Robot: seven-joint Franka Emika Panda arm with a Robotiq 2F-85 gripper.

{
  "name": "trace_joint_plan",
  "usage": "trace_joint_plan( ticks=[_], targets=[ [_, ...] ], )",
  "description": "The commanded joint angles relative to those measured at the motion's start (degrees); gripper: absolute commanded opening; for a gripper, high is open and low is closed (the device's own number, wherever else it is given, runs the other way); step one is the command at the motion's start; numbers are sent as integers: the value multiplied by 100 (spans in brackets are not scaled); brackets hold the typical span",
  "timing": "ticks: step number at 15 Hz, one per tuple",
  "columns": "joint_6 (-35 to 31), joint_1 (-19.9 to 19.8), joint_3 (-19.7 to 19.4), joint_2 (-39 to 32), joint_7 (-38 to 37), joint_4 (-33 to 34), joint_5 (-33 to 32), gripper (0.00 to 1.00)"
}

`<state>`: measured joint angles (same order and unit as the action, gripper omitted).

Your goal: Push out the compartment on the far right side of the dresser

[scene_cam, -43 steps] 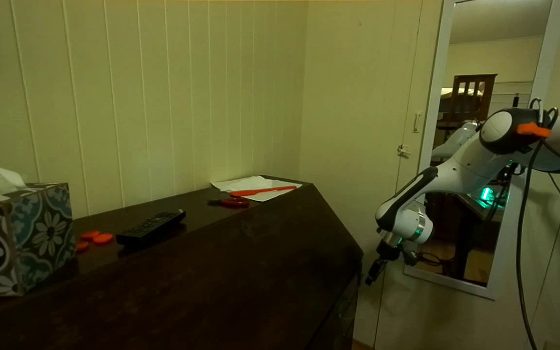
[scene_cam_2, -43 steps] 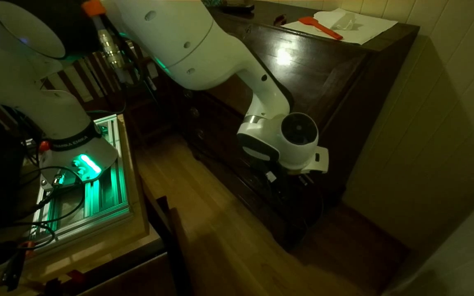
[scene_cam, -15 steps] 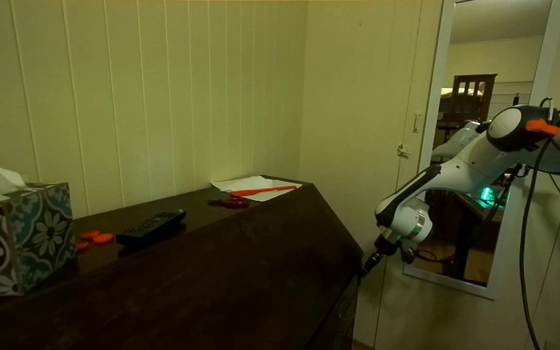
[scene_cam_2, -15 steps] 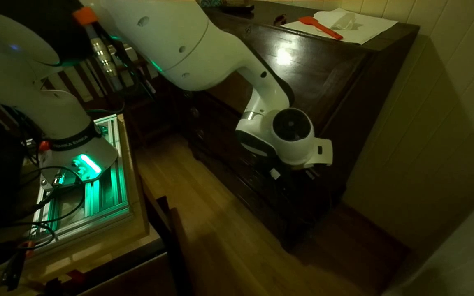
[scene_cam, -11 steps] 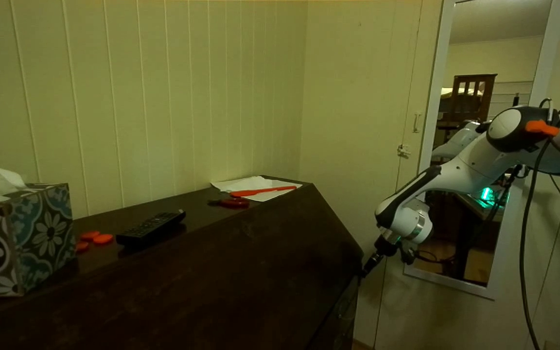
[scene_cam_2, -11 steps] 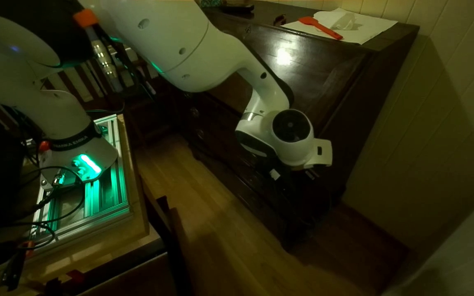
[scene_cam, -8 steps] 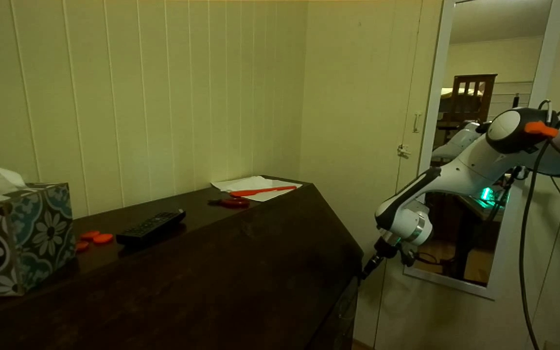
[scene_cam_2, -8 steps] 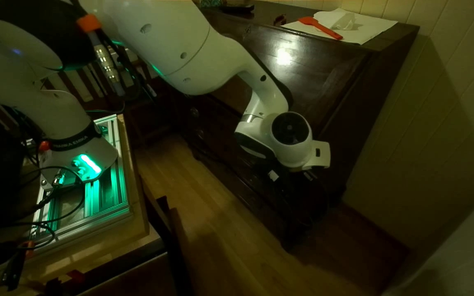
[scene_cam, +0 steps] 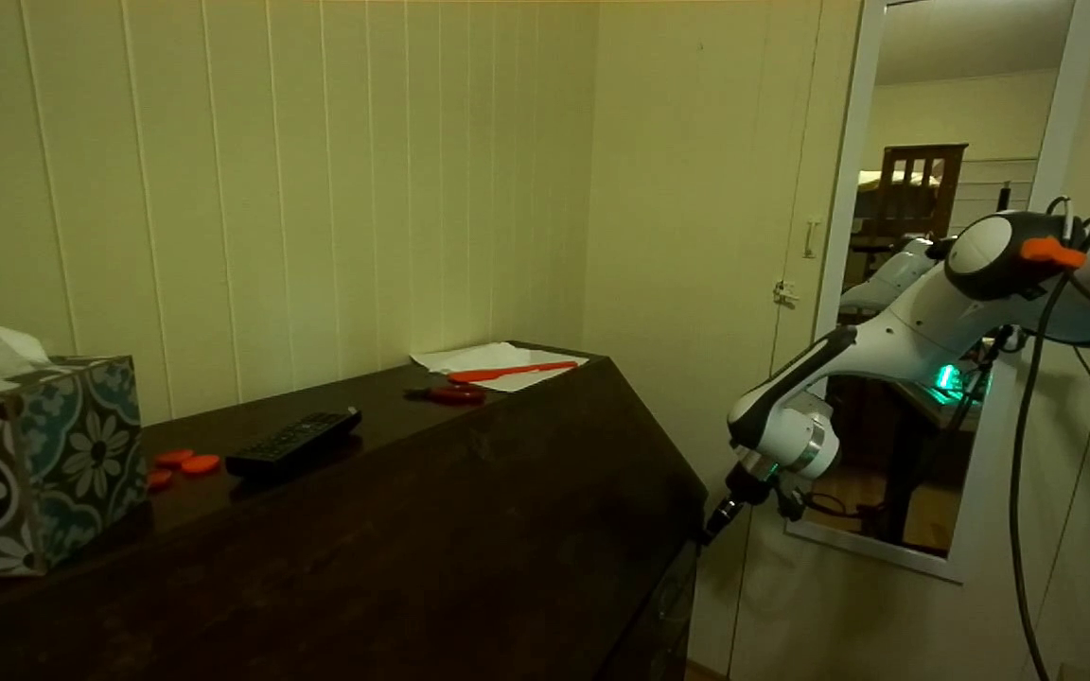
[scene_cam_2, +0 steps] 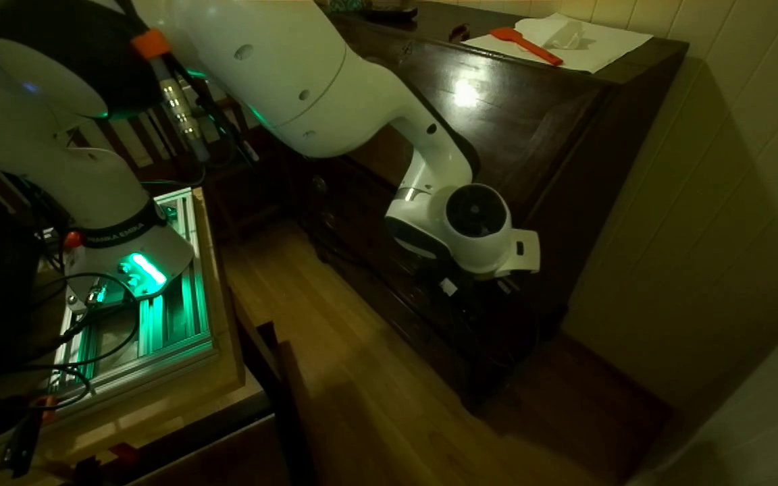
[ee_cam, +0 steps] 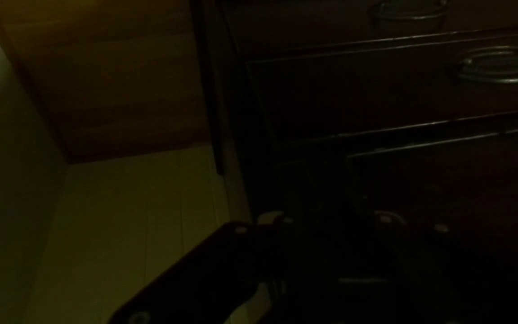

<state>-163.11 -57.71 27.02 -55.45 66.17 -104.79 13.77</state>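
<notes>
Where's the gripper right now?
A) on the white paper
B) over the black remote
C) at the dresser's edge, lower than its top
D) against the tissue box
C: in an exterior view the gripper is right by the edge of the dresser, lower than the white paper on top; contact can't be told.

Home | dark-wood dresser (scene_cam: 394, 549) | on dresser: patterned tissue box (scene_cam: 48, 468), remote control (scene_cam: 294, 445) | behind dresser: panelled wall (scene_cam: 337, 189) | past dresser's end: framed mirror (scene_cam: 923, 203)
</notes>
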Motion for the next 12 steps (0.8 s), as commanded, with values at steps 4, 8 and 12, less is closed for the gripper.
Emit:
trace_joint_plan(
  ticks=[4,8,12],
  targets=[
    [-144,-189,-95,362,-44,-527,-75,7],
    [-195,-309,-358,691,-104,-1070,-115,7],
    [-178,-406,-447,919,-96,-1342,-118,7]
  ],
)
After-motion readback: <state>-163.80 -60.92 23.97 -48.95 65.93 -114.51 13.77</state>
